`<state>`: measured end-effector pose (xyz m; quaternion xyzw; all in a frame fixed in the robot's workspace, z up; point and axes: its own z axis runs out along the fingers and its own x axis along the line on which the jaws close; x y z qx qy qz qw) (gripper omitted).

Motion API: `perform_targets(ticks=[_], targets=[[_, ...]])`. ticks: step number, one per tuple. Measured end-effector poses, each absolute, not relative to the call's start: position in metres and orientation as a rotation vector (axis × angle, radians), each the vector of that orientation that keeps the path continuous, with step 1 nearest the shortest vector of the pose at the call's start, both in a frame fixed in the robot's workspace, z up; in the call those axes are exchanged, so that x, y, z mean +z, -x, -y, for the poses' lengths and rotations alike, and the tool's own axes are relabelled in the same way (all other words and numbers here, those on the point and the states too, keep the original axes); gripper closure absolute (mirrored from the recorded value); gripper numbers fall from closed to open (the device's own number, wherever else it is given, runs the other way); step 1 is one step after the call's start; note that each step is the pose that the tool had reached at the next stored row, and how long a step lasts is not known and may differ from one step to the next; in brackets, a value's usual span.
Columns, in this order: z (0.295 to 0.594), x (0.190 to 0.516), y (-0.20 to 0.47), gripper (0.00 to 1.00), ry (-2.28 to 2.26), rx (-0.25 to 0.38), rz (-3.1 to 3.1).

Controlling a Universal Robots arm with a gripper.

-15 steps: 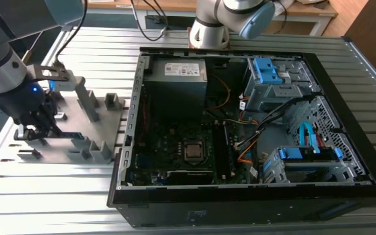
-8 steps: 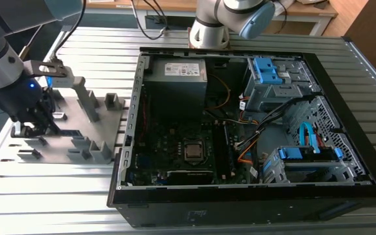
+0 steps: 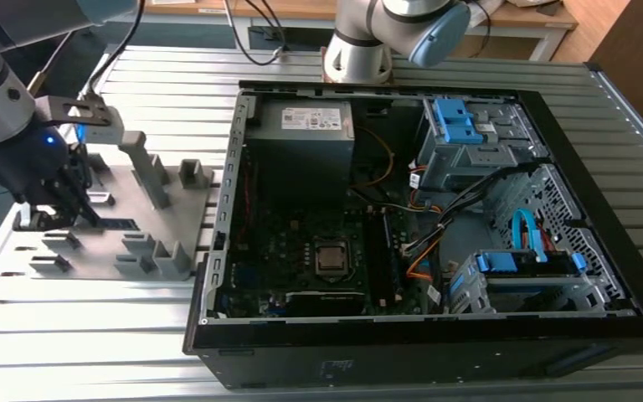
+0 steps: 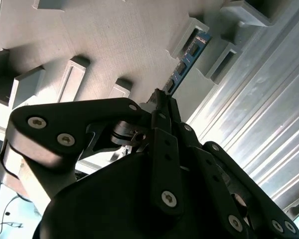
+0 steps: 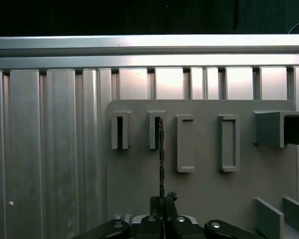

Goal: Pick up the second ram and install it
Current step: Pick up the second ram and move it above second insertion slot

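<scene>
The second ram (image 4: 189, 59) is a thin blue-green stick held on edge above the grey holder plate (image 4: 114, 40), with its far end clear of the slotted blocks. In the first wrist view the second ram (image 5: 161, 159) shows edge-on as a dark line running out from my gripper (image 5: 163, 200). My gripper (image 4: 162, 98) is shut on the stick's near end. In the exterior view my gripper (image 3: 68, 213) is low over the holder plate (image 3: 177, 213) at the exterior view's left, and the second ram (image 3: 113, 224) shows just beside it.
An open computer case (image 3: 228, 209) lies to the right of the plate in the exterior view, with its motherboard (image 3: 299, 243), cables and blue drive bays exposed. Several upright grey blocks (image 3: 148, 167) stand on the plate. Another arm's base (image 3: 357, 50) stands at the back of the ribbed metal table.
</scene>
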<state>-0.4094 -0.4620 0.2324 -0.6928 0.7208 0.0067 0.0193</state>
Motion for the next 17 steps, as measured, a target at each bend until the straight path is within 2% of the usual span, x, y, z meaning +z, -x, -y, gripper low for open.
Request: perform_targets(ticks=[17], targets=[[0.462,0.244,0.409,0.86,2.149,0.023,-2.236]])
